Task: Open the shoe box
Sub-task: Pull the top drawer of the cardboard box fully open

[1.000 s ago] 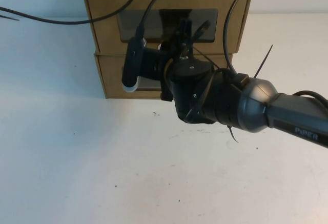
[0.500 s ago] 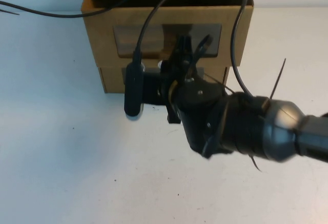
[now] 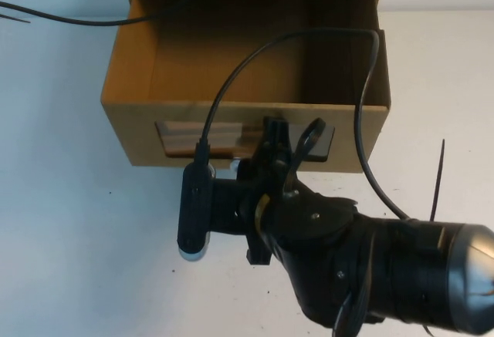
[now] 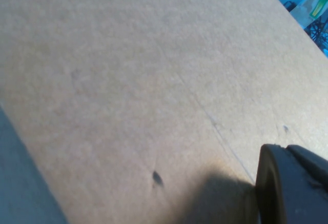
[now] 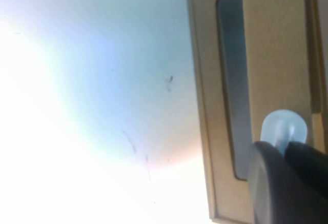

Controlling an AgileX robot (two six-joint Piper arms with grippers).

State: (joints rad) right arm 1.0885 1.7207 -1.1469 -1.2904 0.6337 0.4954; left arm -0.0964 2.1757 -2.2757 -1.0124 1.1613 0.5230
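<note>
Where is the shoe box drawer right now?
High view, top centre: the drawer is pulled out toward the robot, its front gripped by the right gripper; the left gripper is close against the shoe box.

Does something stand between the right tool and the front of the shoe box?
Nothing visible does: the right tool, shut, is at the shoe box front panel. The left tool is close against plain cardboard.
</note>
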